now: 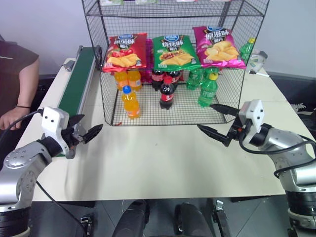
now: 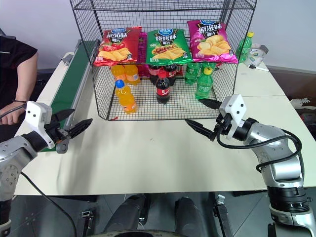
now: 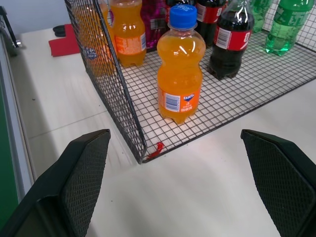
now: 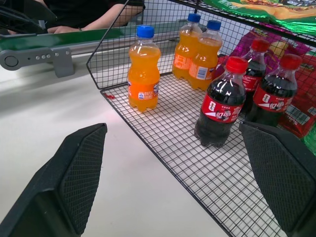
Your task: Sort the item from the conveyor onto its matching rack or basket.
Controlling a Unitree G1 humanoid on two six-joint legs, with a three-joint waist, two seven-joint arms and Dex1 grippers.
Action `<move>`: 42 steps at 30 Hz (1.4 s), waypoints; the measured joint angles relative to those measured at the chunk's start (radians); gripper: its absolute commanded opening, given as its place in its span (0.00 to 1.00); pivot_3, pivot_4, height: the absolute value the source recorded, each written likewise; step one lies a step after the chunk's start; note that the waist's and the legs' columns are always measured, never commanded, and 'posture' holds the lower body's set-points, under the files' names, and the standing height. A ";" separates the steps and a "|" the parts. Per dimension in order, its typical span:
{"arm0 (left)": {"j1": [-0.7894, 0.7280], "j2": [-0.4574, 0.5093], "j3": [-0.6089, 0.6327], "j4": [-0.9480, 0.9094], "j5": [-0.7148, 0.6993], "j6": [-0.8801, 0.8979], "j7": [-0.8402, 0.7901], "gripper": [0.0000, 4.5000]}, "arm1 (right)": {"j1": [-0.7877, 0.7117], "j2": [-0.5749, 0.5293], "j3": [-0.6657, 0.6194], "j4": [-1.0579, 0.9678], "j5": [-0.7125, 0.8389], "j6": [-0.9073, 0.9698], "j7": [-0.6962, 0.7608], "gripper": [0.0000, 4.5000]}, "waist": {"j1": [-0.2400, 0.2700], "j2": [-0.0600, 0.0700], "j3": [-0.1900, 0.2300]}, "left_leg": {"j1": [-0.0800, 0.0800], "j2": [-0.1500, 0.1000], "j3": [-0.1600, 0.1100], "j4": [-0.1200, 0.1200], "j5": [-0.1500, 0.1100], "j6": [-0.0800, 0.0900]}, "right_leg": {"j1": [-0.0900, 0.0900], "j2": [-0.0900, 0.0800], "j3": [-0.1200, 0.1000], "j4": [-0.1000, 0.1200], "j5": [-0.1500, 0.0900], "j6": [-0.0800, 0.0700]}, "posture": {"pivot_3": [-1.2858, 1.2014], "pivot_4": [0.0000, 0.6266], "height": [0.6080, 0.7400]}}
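Note:
The item, an orange soda bottle [image 1: 130, 102] with a blue cap, stands upright on the bottom tier of the black wire rack [image 1: 187, 111], near its front left corner. The dark-green conveyor [image 1: 78, 81] runs along the table's left side, beside the rack. My left gripper [image 1: 91, 125] hovers open and empty over the table, left of the rack's front corner and apart from the bottle [image 3: 180, 64]. My right gripper [image 1: 205, 116] is open and empty too, just in front of the rack's right front edge.
Two more orange bottles [image 1: 128, 78], cola bottles [image 1: 167, 94] and green bottles [image 1: 208, 89] stand on the same tier. Crisp bags [image 1: 174, 52] lie on the tier above. A person's hand [image 1: 11, 118] rests at the table's left edge. Bare table lies between the grippers.

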 measured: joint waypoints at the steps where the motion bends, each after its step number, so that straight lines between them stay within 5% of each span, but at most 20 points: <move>1: 0.001 0.000 0.001 -0.001 0.000 0.000 -0.001 0.98 | 0.002 0.000 0.000 -0.001 0.000 0.000 -0.001 1.00 | 0.000 0.000 0.000 | 0.000 0.000 0.000 0.000 0.000 0.000 | 0.000 0.000 0.000 0.000 0.000 0.000 | 0.52 0.24 1.00; 42: 0.019 -0.013 0.030 -0.027 0.005 0.016 0.014 0.98 | -0.013 0.008 0.030 0.016 -0.006 -0.024 0.000 1.00 | 0.000 0.000 0.000 | 0.000 0.000 0.000 0.000 0.000 0.000 | 0.000 0.000 0.000 0.000 0.000 0.000 | 0.52 0.24 1.00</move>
